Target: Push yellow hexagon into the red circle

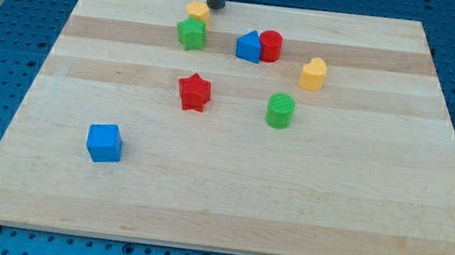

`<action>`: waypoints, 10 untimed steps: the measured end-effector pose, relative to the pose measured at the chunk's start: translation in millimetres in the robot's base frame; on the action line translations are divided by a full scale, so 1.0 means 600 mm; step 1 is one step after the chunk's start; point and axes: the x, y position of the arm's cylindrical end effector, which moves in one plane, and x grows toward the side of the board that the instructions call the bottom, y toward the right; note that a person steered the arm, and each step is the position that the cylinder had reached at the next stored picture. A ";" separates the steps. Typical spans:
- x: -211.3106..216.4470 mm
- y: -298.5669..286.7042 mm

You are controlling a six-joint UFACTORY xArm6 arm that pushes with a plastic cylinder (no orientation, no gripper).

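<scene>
The yellow hexagon [196, 9] lies near the board's top edge, touching the green star [191, 33] just below it. My tip [214, 6] stands right next to the hexagon's right side, at the view's top. The red circle [271, 45] sits to the right, touching the blue triangular block [249, 47] on its left. The hexagon and the red circle are well apart.
A yellow rounded block [312, 73], a green cylinder [280, 111], a red star [194, 91] and a blue cube [105, 142] lie on the wooden board [226, 207]. Blue perforated table surrounds the board.
</scene>
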 end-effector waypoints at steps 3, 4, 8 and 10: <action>0.004 -0.086; 0.001 -0.148; 0.048 0.095; 0.086 0.120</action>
